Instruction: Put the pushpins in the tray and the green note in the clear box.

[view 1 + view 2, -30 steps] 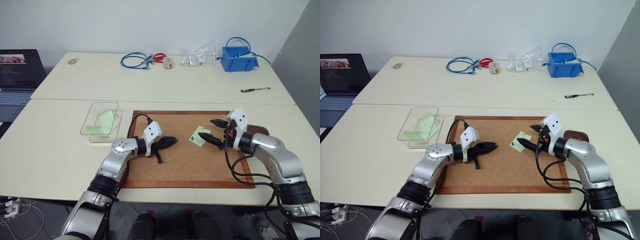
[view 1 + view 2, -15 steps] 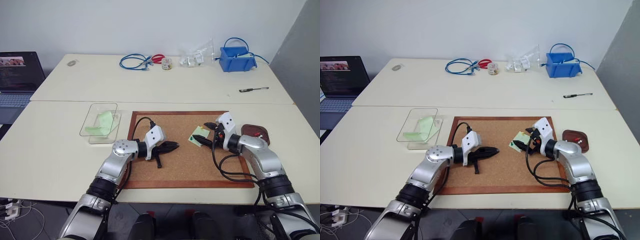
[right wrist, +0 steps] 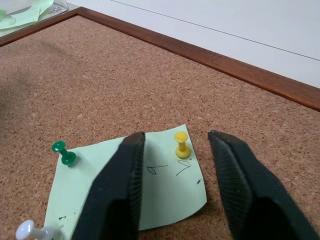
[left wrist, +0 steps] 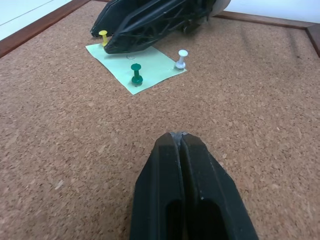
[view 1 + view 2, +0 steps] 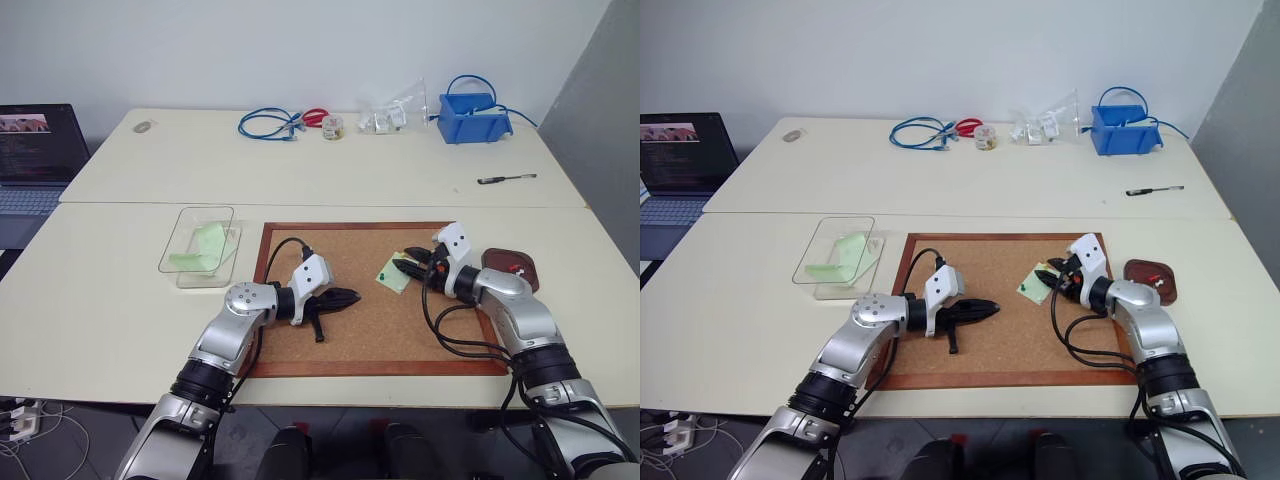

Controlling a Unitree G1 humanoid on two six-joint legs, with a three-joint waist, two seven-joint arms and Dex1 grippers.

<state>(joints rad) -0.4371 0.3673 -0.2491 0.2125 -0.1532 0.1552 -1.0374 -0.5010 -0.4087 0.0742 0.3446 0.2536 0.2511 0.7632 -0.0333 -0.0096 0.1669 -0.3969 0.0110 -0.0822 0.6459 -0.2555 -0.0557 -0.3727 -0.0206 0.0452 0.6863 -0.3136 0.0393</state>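
Cream tabletops are carrying a cork board where the green note is lying, pinned by a yellow pushpin, a green pushpin and a white pushpin. I'm holding my right gripper with its fingers parted either side of the yellow one. My left gripper is hovering closed, empty. I'm seeing the tray right of the board, the clear box left.

Even, bright, diffuse indoor light, no hard glare. Head views sharp; soft short shadows under arms on cork board. Laptop screen at 9 o'clock glows, slightly dim. Left wrist view: near fingers crisp, far cork softer toward 12 o'clock. Right wrist view: own fingers blurred, green note sharp, faint shadow beneath fingers.
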